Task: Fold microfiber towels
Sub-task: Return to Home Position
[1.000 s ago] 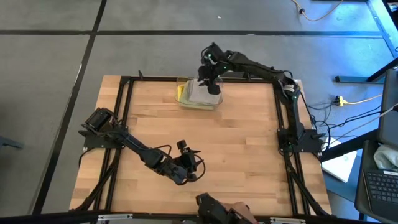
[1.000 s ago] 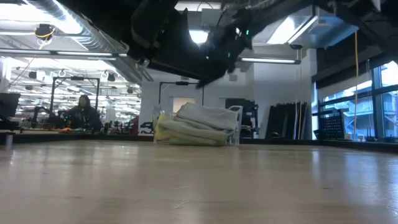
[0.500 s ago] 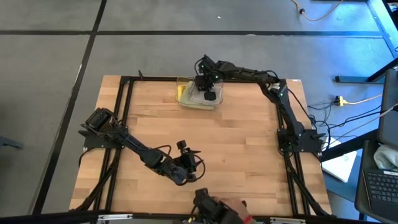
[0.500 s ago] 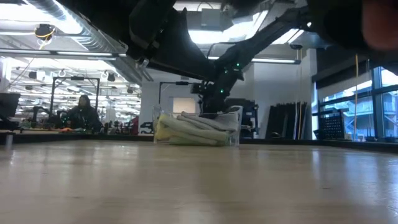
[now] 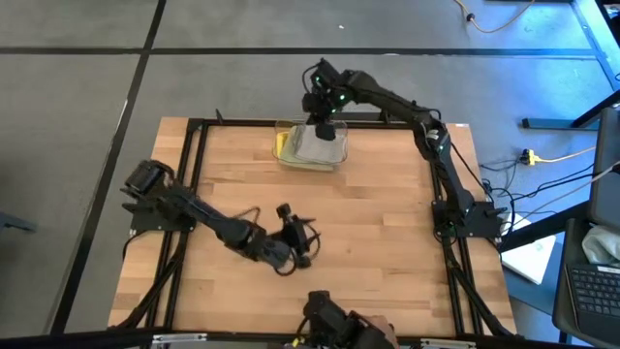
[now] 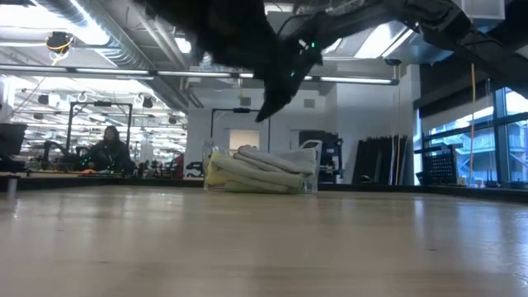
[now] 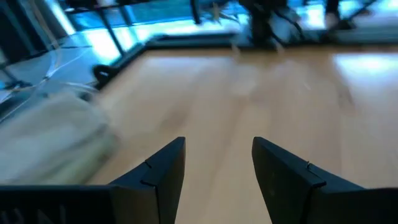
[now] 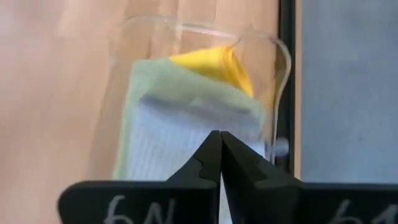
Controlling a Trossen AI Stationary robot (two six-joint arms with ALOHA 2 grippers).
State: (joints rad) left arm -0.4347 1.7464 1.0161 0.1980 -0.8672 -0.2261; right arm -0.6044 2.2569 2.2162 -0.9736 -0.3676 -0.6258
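Grey microfiber towel lies topmost in the clear plastic bin, upper centre. My right gripper above it is pressed together; left gripper, lower centre, is spread.

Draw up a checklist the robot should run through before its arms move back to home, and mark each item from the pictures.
1. Right gripper empty: ok. Its fingers are shut on nothing, and it hangs above the clear bin.
2. Grey towel released: ok. It lies on top of the stack in the bin.
3. Other towels binned: the pale green towel and yellow towel show beneath the grey one, ok. Bright green one: cannot tell, none shows.
4. Left gripper empty: ok. It is open over bare table.
5. No towel left on the table: ok in the high view.
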